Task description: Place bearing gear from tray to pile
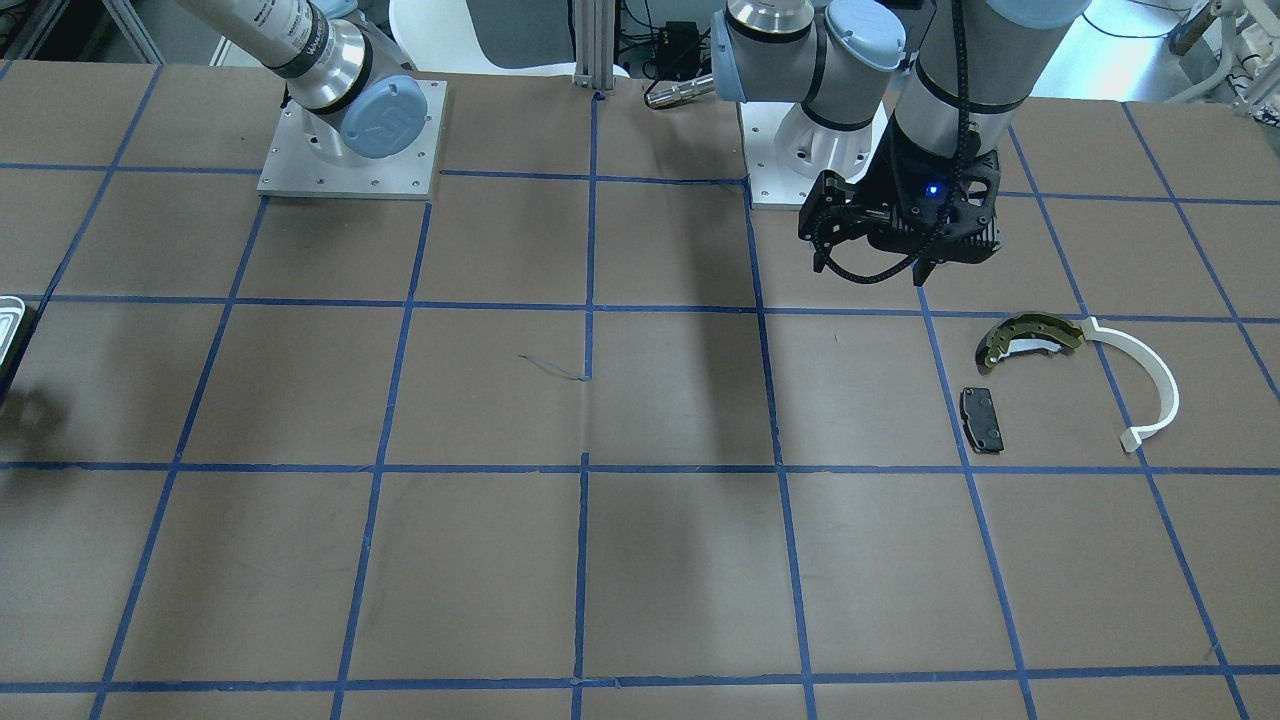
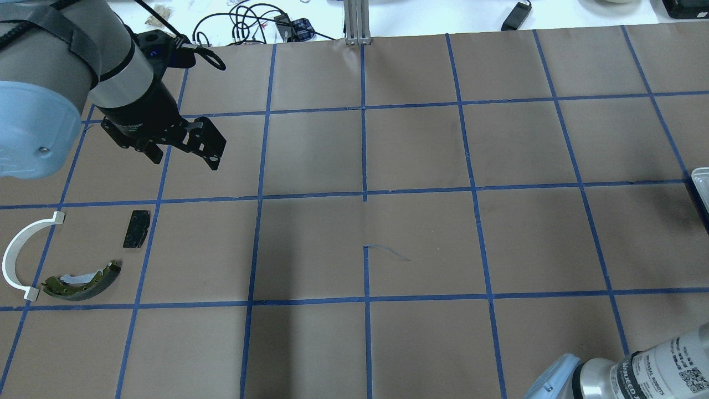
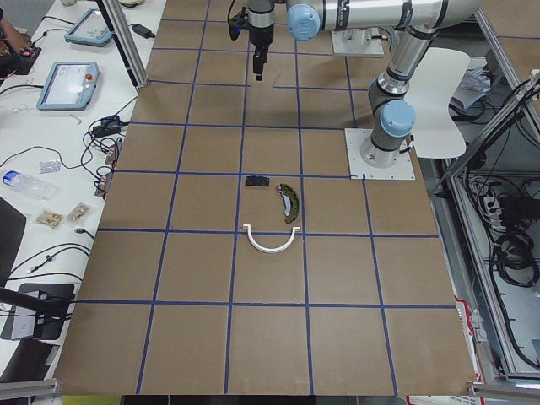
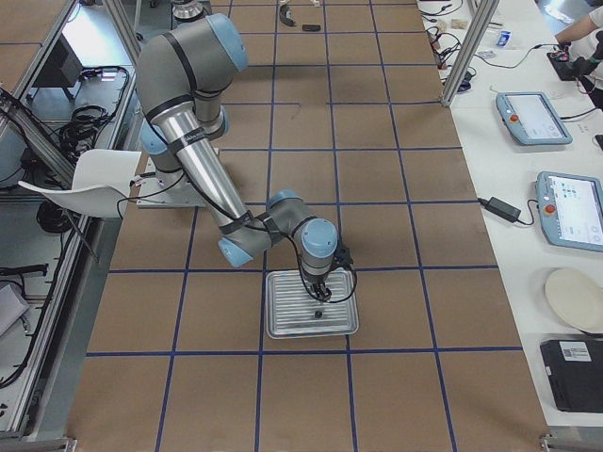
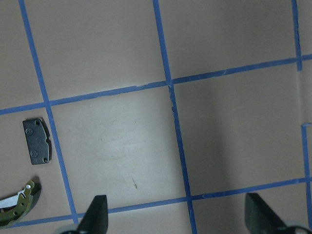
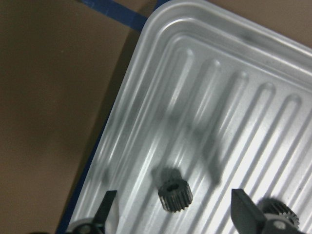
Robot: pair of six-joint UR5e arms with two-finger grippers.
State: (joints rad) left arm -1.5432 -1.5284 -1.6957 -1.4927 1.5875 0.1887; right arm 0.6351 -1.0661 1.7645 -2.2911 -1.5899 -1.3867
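A small dark bearing gear [image 6: 174, 195] lies on the ribbed silvery tray [image 6: 146, 87], also seen in the exterior right view [image 4: 283, 325]. My right gripper [image 6: 175, 208] hangs just above the gear, open, a finger on either side and not touching it. A second gear [image 6: 280, 214] peeks in beside the right finger. The pile lies far across the table: an olive brake shoe [image 2: 83, 280], a white arc strip [image 2: 14, 260] and a dark pad [image 2: 136, 228]. My left gripper [image 2: 183, 160] hovers open and empty beyond the pile.
The table is brown paper with a blue tape grid. Only slivers of the tray show in the front view [image 1: 10, 320] and the overhead view [image 2: 700, 183]. The arm base plates [image 1: 350, 150] stand at the robot's edge.
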